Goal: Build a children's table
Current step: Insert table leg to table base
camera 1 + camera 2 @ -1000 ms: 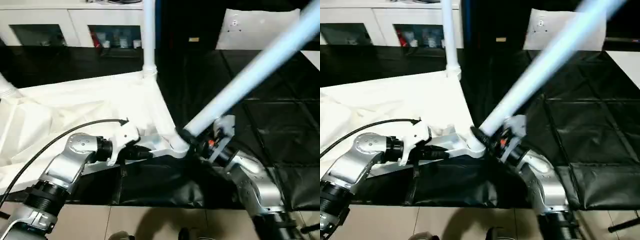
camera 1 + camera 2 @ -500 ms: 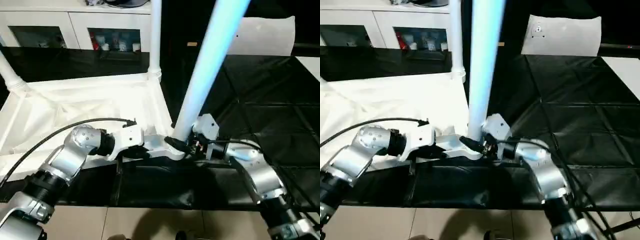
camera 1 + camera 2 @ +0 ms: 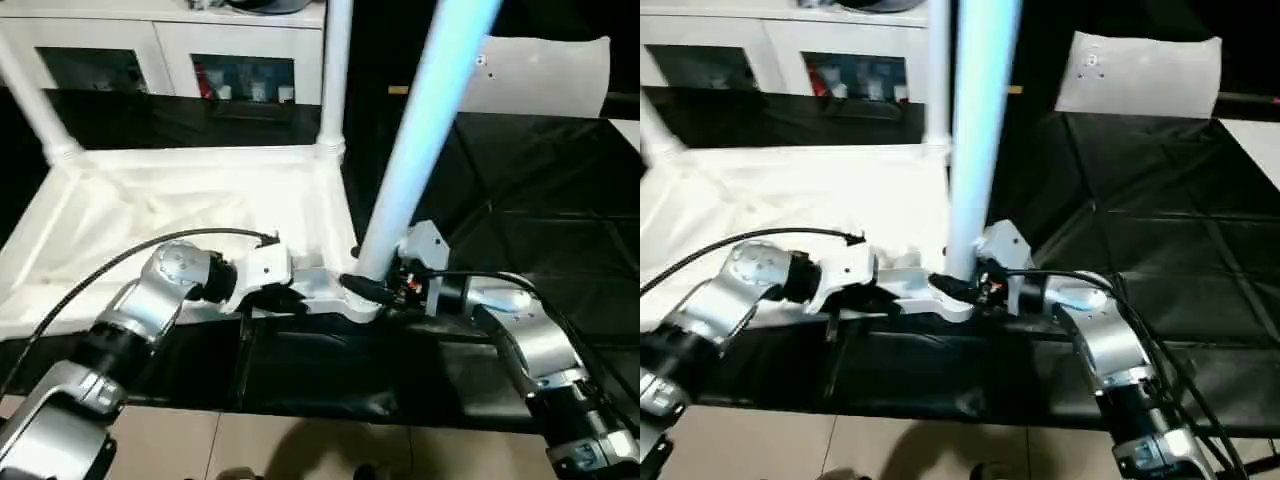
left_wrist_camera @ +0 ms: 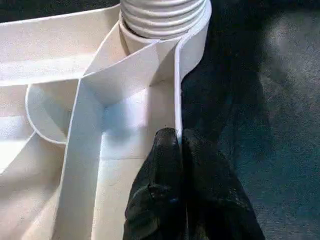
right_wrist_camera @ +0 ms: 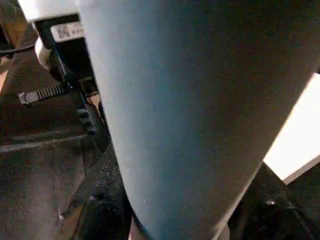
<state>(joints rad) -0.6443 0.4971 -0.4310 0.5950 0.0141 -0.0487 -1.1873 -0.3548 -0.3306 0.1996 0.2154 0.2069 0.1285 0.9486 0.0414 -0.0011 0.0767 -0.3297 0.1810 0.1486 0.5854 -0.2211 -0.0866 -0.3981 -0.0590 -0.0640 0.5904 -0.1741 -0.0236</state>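
Note:
The children's table top (image 3: 170, 205) lies upside down, its ribbed underside facing up. Two white legs stand in its far corners (image 3: 38, 100) (image 3: 334, 80). A third leg (image 3: 425, 130) rises almost upright from the near right corner socket (image 3: 345, 300). My right gripper (image 3: 368, 288) is shut on that leg just above the socket. My left gripper (image 4: 177, 137) is shut on the thin rim of the table top (image 4: 176, 100), right beside the socket. The leg's threaded end (image 4: 162, 15) sits in that socket.
A white cabinet (image 3: 150, 50) with dark glass-fronted compartments stands along the back. Black matting (image 3: 530, 220) covers the floor to the right and under the table top. A white panel (image 3: 545, 75) leans at the back right. Beige floor tiles (image 3: 300, 450) lie nearest me.
The leg in my right gripper has swung from a steep lean to the right to almost upright over the corner socket. My left gripper has kept its pinch on the rim. The camera has shifted.

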